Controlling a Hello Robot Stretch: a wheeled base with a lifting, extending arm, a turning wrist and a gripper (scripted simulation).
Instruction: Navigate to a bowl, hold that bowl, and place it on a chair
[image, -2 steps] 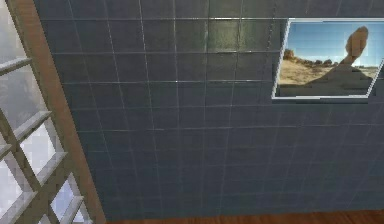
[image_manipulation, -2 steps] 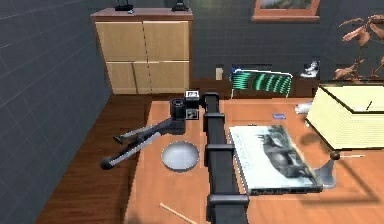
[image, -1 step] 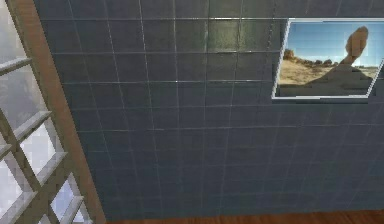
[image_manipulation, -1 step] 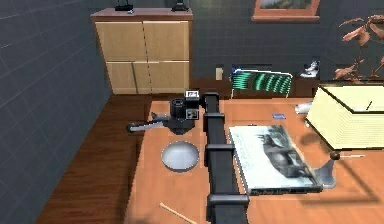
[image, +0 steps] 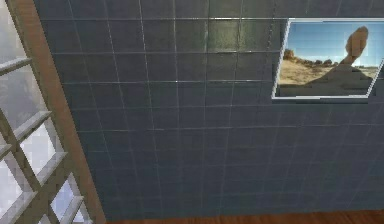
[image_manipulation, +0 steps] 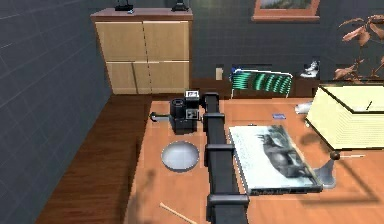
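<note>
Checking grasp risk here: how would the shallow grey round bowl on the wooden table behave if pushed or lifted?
The shallow grey round bowl looks rigid, likely keeping its shape. Low and wide, it probably resists tipping. On the smooth wooden table it may slide.

Fwd view: window (image: 30, 130) cut at left & bottom, wall picture (image: 330, 58) cut at right. Arm side view: lamp (image_manipulation: 350, 112) & plant (image_manipulation: 360, 35) cut at right, frame (image_manipulation: 287, 8) cut at top. The arm (image_manipulation: 221, 150) hides part of worktop (image_manipulation: 160, 185) & left edge of book (image_manipulation: 278, 155). Atop cabinet (image_manipulation: 145, 50), dark bits (image_manipulation: 124, 7) too small to name. We can't tell if jaws hold anything.
</note>
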